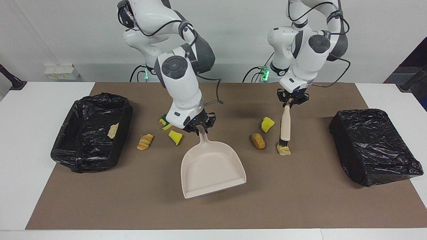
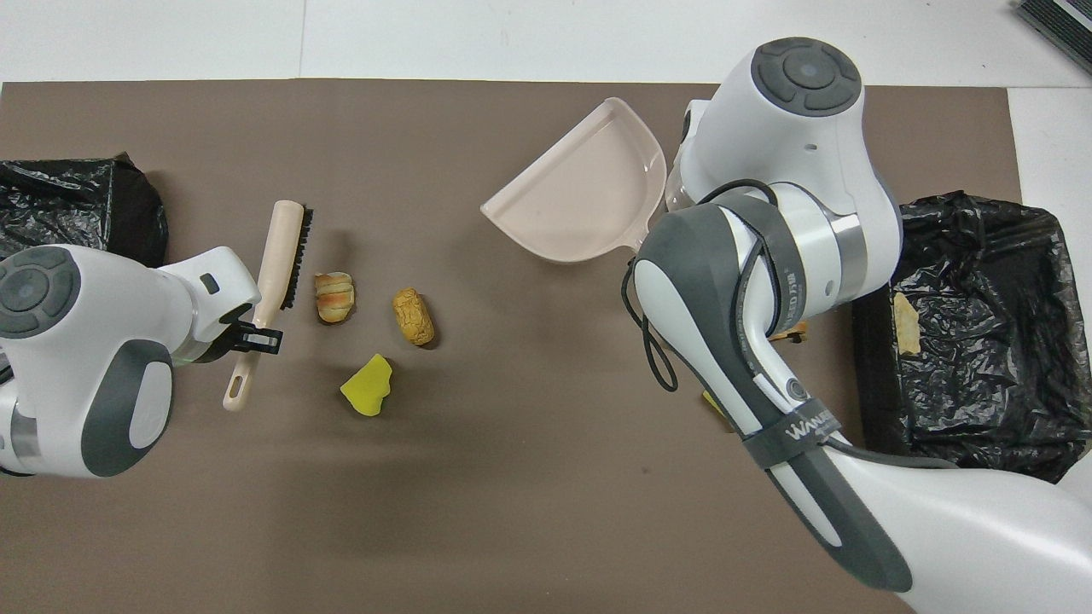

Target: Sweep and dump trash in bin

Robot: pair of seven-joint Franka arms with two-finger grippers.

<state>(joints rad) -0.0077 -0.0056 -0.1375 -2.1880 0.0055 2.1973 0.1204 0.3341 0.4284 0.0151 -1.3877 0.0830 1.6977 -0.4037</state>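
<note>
A: What lies closest to the robots?

B: The green-topped sponge chunk, partly hidden under the right arm, with a plain yellow sponge chunk just past it. Toward the left arm's end, another yellow sponge piece sits about as near.

A: And the grippers?

B: The right gripper is clamped on the handle of the beige dustpan, whose pan is held above the brown mat, mouth pointing away from the robots. The left gripper grips the top of the brush handle; the black bristles hang near a striped bread piece.

A: Other scraps?

B: A brown bread piece lies beside the brush, between it and the dustpan. A striped croissant piece sits between the dustpan and the open bin at the right arm's end of the table. One pale scrap is already inside that bin, against its liner.

A: The other end?

B: A second black-bagged bin sits there, well apart from the scraps.
</note>
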